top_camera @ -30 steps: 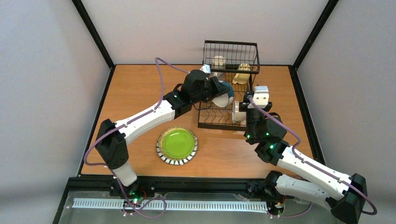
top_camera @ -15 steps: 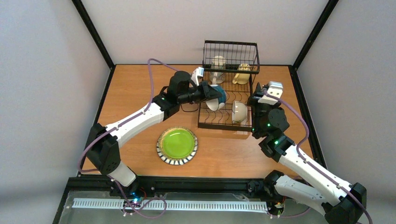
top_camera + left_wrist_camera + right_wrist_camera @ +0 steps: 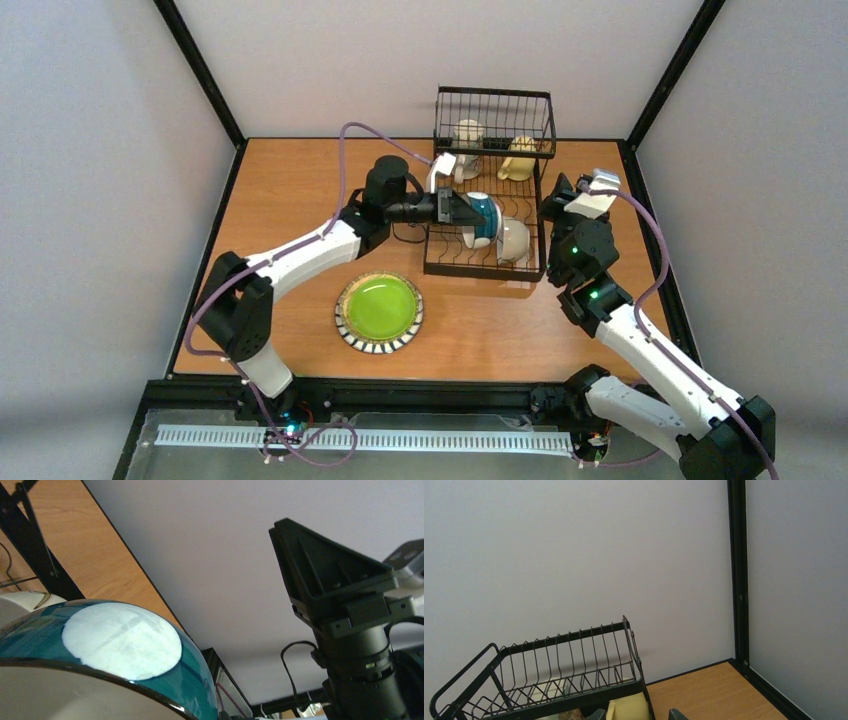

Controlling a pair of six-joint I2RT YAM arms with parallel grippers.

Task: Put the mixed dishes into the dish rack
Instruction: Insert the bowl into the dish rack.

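Teal-banded cup (image 3: 482, 215) hangs on its side over the flat slotted base of the dish rack (image 3: 455, 255), just beside a white bowl (image 3: 514, 238) that stands on edge in the slots. From the left wrist the cup's glazed wall fills the lower left of the view. The left arm (image 3: 300, 255) reaches long and low from its base across the table (image 3: 290, 190), wrist level and pointing right. The left gripper (image 3: 460, 209) is clamped tight on the cup.

The right arm (image 3: 640, 345) stands folded upright just off the rack's right edge. The right gripper (image 3: 556, 196) is held wide apart with nothing between its fingers, and its wrist view looks past the raised basket tier to the back wall. A white mug (image 3: 467, 135) and a cream mug (image 3: 519, 160) sit below that tier.

Bare wood shows between the rack's near edge and the lime-green plate (image 3: 379, 312), which lies flat, well apart from the rack.
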